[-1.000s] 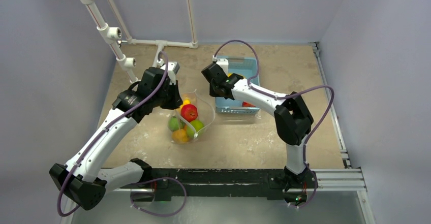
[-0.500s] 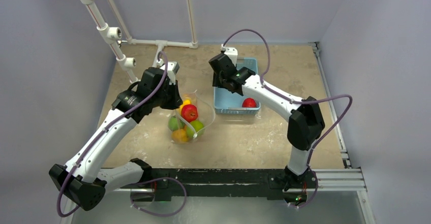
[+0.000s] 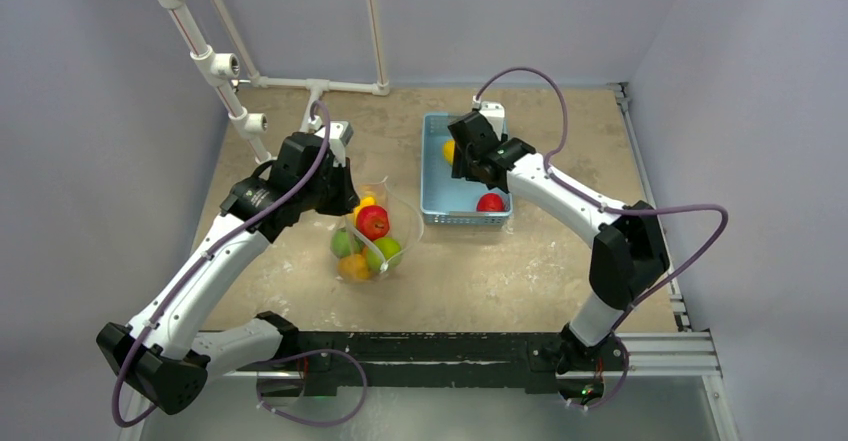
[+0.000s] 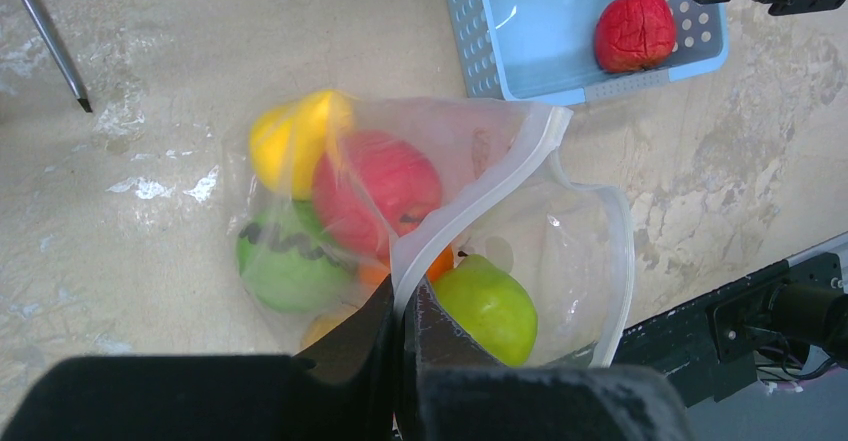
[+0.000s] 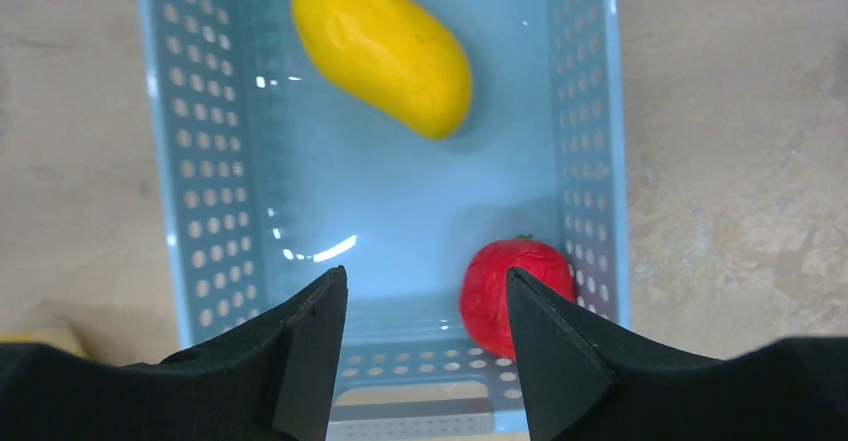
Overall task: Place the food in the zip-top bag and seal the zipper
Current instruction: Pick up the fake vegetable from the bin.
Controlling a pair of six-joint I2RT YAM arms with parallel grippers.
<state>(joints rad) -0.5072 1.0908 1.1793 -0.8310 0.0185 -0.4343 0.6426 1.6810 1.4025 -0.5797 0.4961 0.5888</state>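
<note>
Left pincer [image 4: 403, 299] pinches the zipper [image 4: 480, 196] of the bag [image 3: 408, 225]; the left wrist view and the top external view show this grip. The bag stands on the counter [image 3: 480, 271] beside the basket [image 5: 200, 161], with several fruits [image 4: 375, 191] inside. Right pincer [image 5: 422, 276] hangs spread over the basket. The right wrist view shows a red fruit [image 5: 515, 296] and a yellow fruit [image 5: 385, 46] whole inside the basket.

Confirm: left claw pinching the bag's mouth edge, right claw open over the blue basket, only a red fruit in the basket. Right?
Wrong on the count: the blue basket holds two fruits, a red fruit and a yellow fruit, clear in the right wrist view. Otherwise yes: left claw pinches the zip-top bag at its mouth edge, right claw open over the basket.
</note>
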